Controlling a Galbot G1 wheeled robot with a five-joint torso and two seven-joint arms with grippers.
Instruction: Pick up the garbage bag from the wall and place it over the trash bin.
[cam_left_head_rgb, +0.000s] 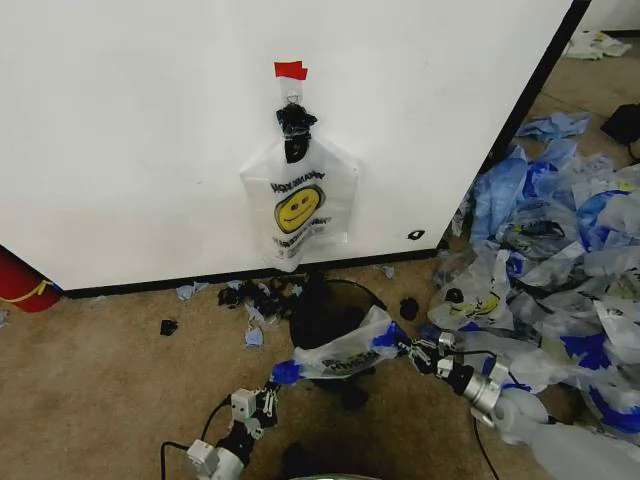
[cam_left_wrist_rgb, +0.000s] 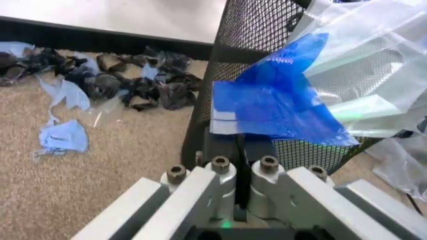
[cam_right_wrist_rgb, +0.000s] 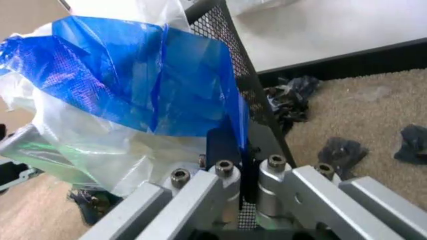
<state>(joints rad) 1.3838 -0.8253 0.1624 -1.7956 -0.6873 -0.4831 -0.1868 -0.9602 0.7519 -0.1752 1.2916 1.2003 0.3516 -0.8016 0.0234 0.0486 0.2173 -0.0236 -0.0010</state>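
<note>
Both grippers pinch one bag (cam_left_head_rgb: 345, 352) by its blue handles: the left gripper (cam_left_head_rgb: 268, 400) is clamped on one loop, the right gripper (cam_left_head_rgb: 425, 352) on the other. Held this way, the bag stretches across the rim of the bin (cam_left_head_rgb: 322, 315), probably to spread its mouth. Its long axis runs gripper to gripper. A second smiley bag (cam_left_head_rgb: 298, 205) hangs on the wall (cam_left_head_rgb: 130, 130), mouth upward.
</note>
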